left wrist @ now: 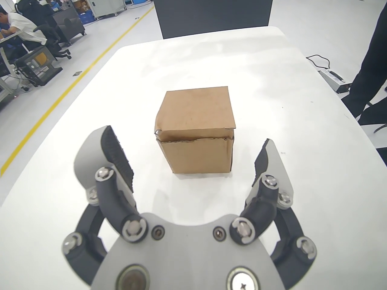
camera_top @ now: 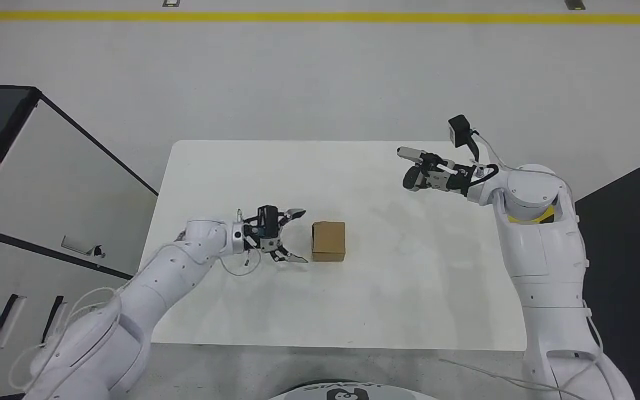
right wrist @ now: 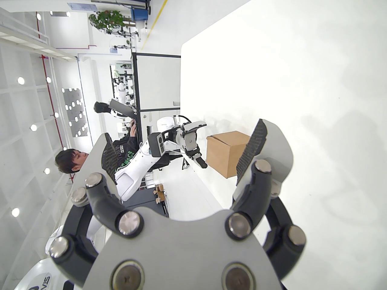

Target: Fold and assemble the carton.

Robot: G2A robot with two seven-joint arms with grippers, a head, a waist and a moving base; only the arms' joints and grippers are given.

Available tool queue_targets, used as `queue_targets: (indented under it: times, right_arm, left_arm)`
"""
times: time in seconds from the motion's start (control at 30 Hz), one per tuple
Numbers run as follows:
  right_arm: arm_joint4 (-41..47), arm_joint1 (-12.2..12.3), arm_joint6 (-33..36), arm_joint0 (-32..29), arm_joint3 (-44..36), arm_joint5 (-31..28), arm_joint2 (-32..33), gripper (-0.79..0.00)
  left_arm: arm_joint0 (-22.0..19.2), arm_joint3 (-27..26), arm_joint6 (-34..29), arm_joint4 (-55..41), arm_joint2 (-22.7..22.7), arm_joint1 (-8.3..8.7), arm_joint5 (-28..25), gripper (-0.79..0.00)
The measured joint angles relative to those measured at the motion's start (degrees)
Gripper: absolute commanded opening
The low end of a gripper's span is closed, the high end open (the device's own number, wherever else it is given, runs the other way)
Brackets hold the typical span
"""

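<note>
A small brown corrugated-cardboard carton [camera_top: 328, 241] stands upright on the white rectangular table with rounded corners [camera_top: 420, 310], near the middle of the tabletop and a little toward the robot's side of it. It is shaped as a closed cube. In the left wrist view the carton [left wrist: 196, 134] shows a flat top flap lying level across it, and the flap's front edge overhangs the wall below by a sliver. A thin dark gap runs under that edge. The upper rim of the front wall looks ragged and slightly wavy, with a crease at one upper corner where the cardboard is crumpled, and the side walls are plain and unmarked. The left gripper [camera_top: 298, 236] sits low over the table [left wrist: 302, 107], just beside the carton on its left side. Its jaws are spread wide and hold nothing, and its black ribbed pads [left wrist: 116, 155] stop short of the cardboard and do not touch it. From the right wrist view the same left gripper [right wrist: 202, 144] points at the carton [right wrist: 228, 152] with one finger on either side of the near face. The right gripper [camera_top: 407, 168] is over the far right part of the table [right wrist: 302, 61], well apart from the carton, and its jaws are likewise splayed apart and empty.
</note>
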Motion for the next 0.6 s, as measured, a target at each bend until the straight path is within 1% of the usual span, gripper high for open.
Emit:
queue_targets:
  times: [0.27,0.5,0.6]
  right_arm:
    - [0.0,0.0,0.0,0.0,0.0,0.0,0.0,0.0]
    - [0.0,0.0,0.0,0.0,0.0,0.0,0.0,0.0]
    - [0.0,0.0,0.0,0.0,0.0,0.0,0.0,0.0]
  left_arm:
    - [2.1,-5.6,0.2,-0.6,-2.4,4.37,0.2,0.0]
    - [5.4,-12.6,-0.4,-2.3,-5.7,9.21,-0.4,0.0]
    - [6.8,-15.2,-0.6,-1.5,-7.6,11.27,-0.6,0.0]
